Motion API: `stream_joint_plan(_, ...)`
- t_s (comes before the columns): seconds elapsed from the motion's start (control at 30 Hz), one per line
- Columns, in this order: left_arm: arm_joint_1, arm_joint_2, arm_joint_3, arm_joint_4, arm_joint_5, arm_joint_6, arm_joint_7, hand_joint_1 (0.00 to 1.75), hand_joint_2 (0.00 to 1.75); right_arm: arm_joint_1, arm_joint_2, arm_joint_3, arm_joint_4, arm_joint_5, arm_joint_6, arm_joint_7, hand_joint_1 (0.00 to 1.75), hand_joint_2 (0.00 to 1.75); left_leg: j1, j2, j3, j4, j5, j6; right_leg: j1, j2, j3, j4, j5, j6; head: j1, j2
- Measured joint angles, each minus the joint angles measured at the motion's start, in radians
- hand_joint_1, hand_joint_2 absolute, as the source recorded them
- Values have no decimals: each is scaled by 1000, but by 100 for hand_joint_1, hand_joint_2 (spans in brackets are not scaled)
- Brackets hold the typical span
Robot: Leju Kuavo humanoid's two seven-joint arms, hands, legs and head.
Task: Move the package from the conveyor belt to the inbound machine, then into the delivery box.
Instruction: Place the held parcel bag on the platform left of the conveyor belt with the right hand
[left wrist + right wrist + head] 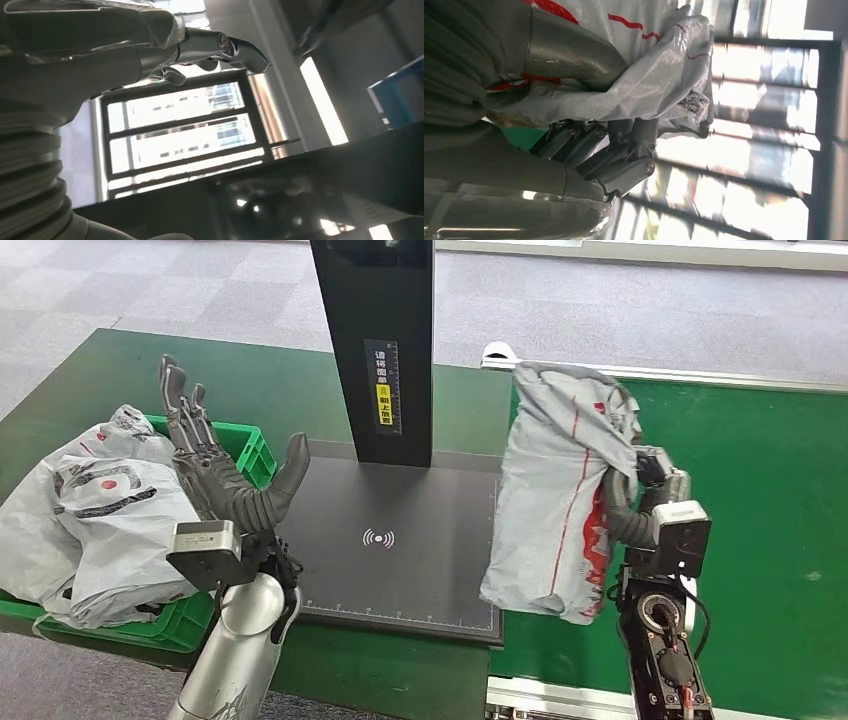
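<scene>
Robot's lifting the package off the belt, scanner's up next

Right hand (640, 502) is gripping the grey package (560, 490), fingers wrapped into the plastic, bag hanging beside the inbound machine (400, 540); it should be laying it flat over the scan mark. Left hand (215, 465) is waiting spread open, holding nothing, near the green delivery box (250, 445)

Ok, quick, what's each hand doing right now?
Left hand: open, fingers spread, holding nothing, raised beside the green crate.
Right hand: closed on the grey package, holding it upright at the conveyor belt's edge.
</scene>
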Motion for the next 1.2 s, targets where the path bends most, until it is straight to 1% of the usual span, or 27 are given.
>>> stream_joint_plan(0.03,2,-1,2,-15,-18,1,0,0,175,-7,2,15,26,-48,84,38,175,175,0,0,0,0,0,0,0,0,0,0,0,0,0,0)
stream_joint_plan(0.13,4,-2,4,-35,-22,2,0,0,175,-30,4,68,120,-132,271,143,175,175,0,0,0,0,0,0,0,0,0,0,0,0,0,0)
stream_joint_plan(0.17,4,-2,4,-36,-14,2,0,0,175,-34,4,87,153,-152,323,162,175,175,0,0,0,0,0,0,0,0,0,0,0,0,0,0)
stream_joint_plan(0.23,5,-1,3,-36,3,2,1,0,175,-41,3,118,207,-182,404,170,175,175,0,-1,0,0,0,0,0,-1,0,0,0,0,0,0)
stream_joint_plan(0.43,5,0,-3,-28,15,2,1,0,175,-65,0,180,305,-252,551,178,175,175,0,0,0,0,0,0,0,0,0,0,0,0,0,0)
stream_joint_plan(0.57,5,0,-4,-22,19,2,1,0,175,-76,-1,196,335,-277,583,184,175,175,0,0,0,0,0,0,0,0,0,0,0,0,0,0)
stream_joint_plan(0.67,5,2,-7,-15,26,2,1,0,175,-83,-1,203,353,-329,622,194,175,175,0,0,0,0,0,0,0,0,0,0,0,0,0,0)
stream_joint_plan(0.73,5,5,-9,-10,26,2,1,0,175,-89,0,204,361,-352,612,194,175,175,0,0,0,0,0,0,0,0,0,0,0,0,0,0)
stream_joint_plan(0.77,5,6,-9,-9,25,2,1,0,175,-94,0,205,364,-345,579,184,175,175,0,0,0,0,0,0,0,0,0,0,0,0,0,0)
stream_joint_plan(0.8,6,7,-8,-8,22,2,1,0,175,-100,1,206,365,-318,519,166,175,175,0,0,0,0,0,0,0,0,0,0,0,0,0,0)
stream_joint_plan(0.83,7,8,-8,-8,19,3,1,0,175,-106,2,209,366,-273,430,140,175,175,0,0,0,0,0,0,0,0,0,0,0,0,0,0)
stream_joint_plan(0.9,12,11,-7,-8,16,3,1,0,175,-119,5,214,367,-169,221,84,175,175,0,0,0,0,0,0,0,0,0,0,0,0,0,0)
stream_joint_plan(0.93,14,13,-7,-8,18,3,1,0,175,-125,7,216,367,-130,141,67,175,175,0,0,0,0,0,0,0,0,0,0,0,0,0,0)
stream_joint_plan(0.97,16,14,-7,-8,21,3,1,0,175,-129,8,218,367,-105,91,57,175,175,0,0,0,0,0,0,0,0,0,0,0,0,0,0)
stream_joint_plan(1.0,17,16,-7,-8,23,3,1,0,175,-132,8,220,367,-91,66,54,175,175,0,0,0,0,0,0,0,0,0,0,0,0,0,0)
stream_joint_plan(1.07,17,17,-7,-8,26,3,1,0,175,-133,9,224,368,-79,53,53,175,175,0,0,0,0,0,0,0,0,0,0,0,0,0,0)
stream_joint_plan(1.2,17,17,-10,-6,31,3,1,0,175,-130,11,231,373,-93,78,56,175,175,0,0,0,0,0,0,0,0,0,0,0,0,0,0)
